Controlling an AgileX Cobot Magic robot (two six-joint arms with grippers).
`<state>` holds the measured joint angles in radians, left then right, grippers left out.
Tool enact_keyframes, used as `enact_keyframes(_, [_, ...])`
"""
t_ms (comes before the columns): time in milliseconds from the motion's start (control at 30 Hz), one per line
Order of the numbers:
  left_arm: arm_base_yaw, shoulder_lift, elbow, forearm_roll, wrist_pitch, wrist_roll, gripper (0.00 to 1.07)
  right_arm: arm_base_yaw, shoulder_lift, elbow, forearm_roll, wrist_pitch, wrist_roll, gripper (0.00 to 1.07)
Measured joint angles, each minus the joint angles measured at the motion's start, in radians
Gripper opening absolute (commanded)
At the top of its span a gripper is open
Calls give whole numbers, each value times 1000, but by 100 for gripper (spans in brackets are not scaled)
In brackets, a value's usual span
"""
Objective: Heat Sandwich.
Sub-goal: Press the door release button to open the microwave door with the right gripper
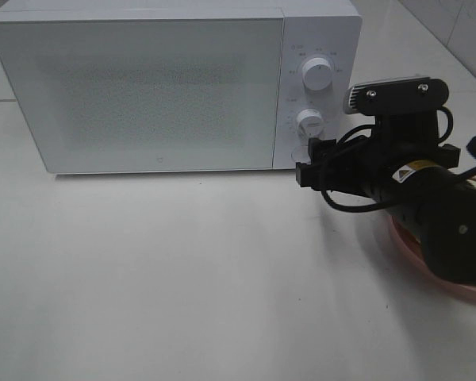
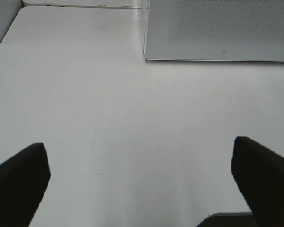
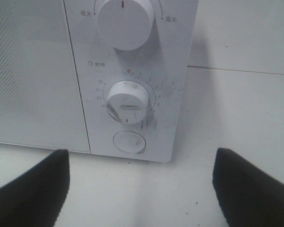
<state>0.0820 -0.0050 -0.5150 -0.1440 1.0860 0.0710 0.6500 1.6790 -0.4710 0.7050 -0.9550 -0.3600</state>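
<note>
The sandwich is out of view in every frame. The white microwave [image 1: 143, 87] stands at the back of the table with its door shut. My right gripper [image 1: 308, 163] is open and empty, just in front of the control panel's lower corner. In the right wrist view, my right gripper [image 3: 139, 153] faces the timer knob [image 3: 128, 100] and the round door button [image 3: 129, 142], its dark fingertips [image 3: 33, 189] wide apart. My left gripper [image 2: 138, 143] is open and empty over bare table, out of the exterior high view.
A round pink plate [image 1: 428, 258] lies under my right arm at the right edge of the table. The power knob [image 1: 317, 74] sits above the timer knob [image 1: 310, 123]. The microwave's front corner [image 2: 146, 52] shows in the left wrist view.
</note>
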Motion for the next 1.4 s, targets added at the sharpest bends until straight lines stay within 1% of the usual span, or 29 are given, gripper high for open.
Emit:
enact_keyframes(33, [0,0,0,0,0,0,98,0,0,0,0,0,0,75])
enact_keyframes(67, [0,0,0,0,0,0,98,28,29,0,28,-42,0,75])
enact_keyframes(167, [0,0,0,0,0,0,98,64,66,0,51,-87,0,75])
enact_keyframes(333, [0,0,0,0,0,0,98,107,123,-1,61,-143,28,75])
enact_keyframes(500, [0,0,0,0,0,0,98,110,130,-1,61,-149,74,75])
enact_keyframes(633, [0,0,0,0,0,0,98,110,131,-1,61,-170,195,75])
enact_keyframes(667, [0,0,0,0,0,0,98,110,131,-1,61,-170,195,75])
enact_keyframes(767, [0,0,0,0,0,0,98,110,131,-1,61,-172,305,75])
enact_keyframes(800, [0,0,0,0,0,0,98,110,131,-1,61,-172,305,75])
enact_keyframes(833, [0,0,0,0,0,0,98,110,131,-1,61,-172,405,75])
enact_keyframes(933, [0,0,0,0,0,0,98,110,131,-1,61,-172,600,74])
enact_keyframes(967, [0,0,0,0,0,0,98,110,131,-1,61,-172,600,74])
enact_keyframes(1000, [0,0,0,0,0,0,98,110,131,-1,61,-172,727,74])
enact_keyframes(1067, [0,0,0,0,0,0,98,110,131,-1,61,-171,857,72])
enact_keyframes(1100, [0,0,0,0,0,0,98,110,131,-1,63,-166,996,71])
enact_keyframes(1133, [0,0,0,0,0,0,98,110,131,-1,63,-166,996,71])
enact_keyframes(1200, [0,0,0,0,0,0,98,110,131,-1,63,-151,1125,68])
enact_keyframes(1233, [0,0,0,0,0,0,98,110,131,-1,63,-136,1232,65])
enact_keyframes(1300, [0,0,0,0,0,0,98,110,131,-1,63,-127,1277,63])
enact_keyframes(1367, [0,0,0,0,0,0,98,110,131,-1,63,-99,1413,59])
enact_keyframes(1400, [0,0,0,0,0,0,98,110,131,-1,63,-91,1453,52])
